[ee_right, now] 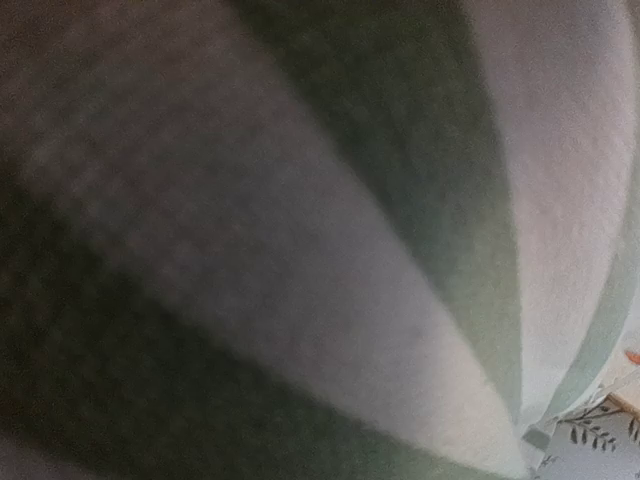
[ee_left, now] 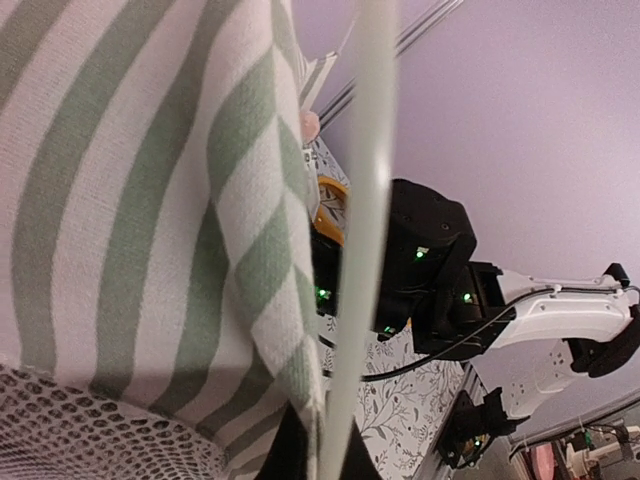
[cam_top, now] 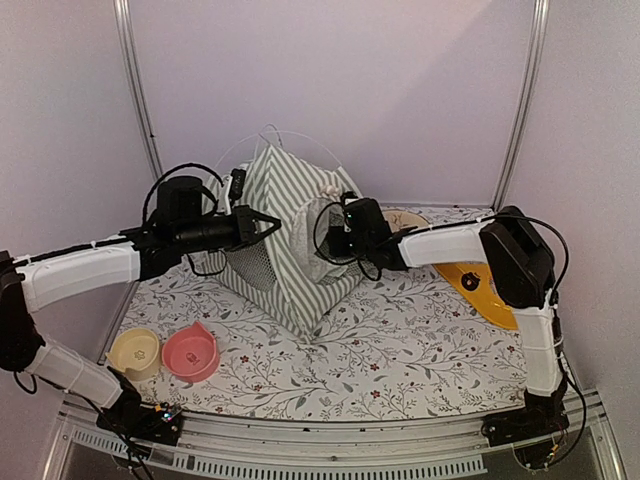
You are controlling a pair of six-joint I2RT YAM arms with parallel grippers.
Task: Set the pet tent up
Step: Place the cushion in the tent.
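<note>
The pet tent [cam_top: 290,235], green-and-white striped, stands partly raised at the back middle of the table, with its black mesh window [cam_top: 250,266] facing left and thin white poles [cam_top: 262,140] arching over its top. My left gripper [cam_top: 264,222] is at the tent's upper left side. In the left wrist view its dark fingers [ee_left: 280,450] close on a white pole [ee_left: 365,200] beside the striped fabric [ee_left: 130,200]. My right gripper [cam_top: 334,238] is pressed into the tent's right face by the white lace. The right wrist view shows mostly blurred striped fabric [ee_right: 350,300], and its fingers are hidden.
A yellow bowl [cam_top: 133,352] and a pink bowl [cam_top: 190,352] sit at the front left. An orange-yellow item [cam_top: 480,285] lies at the right under the right arm, and a beige round item [cam_top: 406,218] lies behind it. The table has a floral cover [cam_top: 400,350].
</note>
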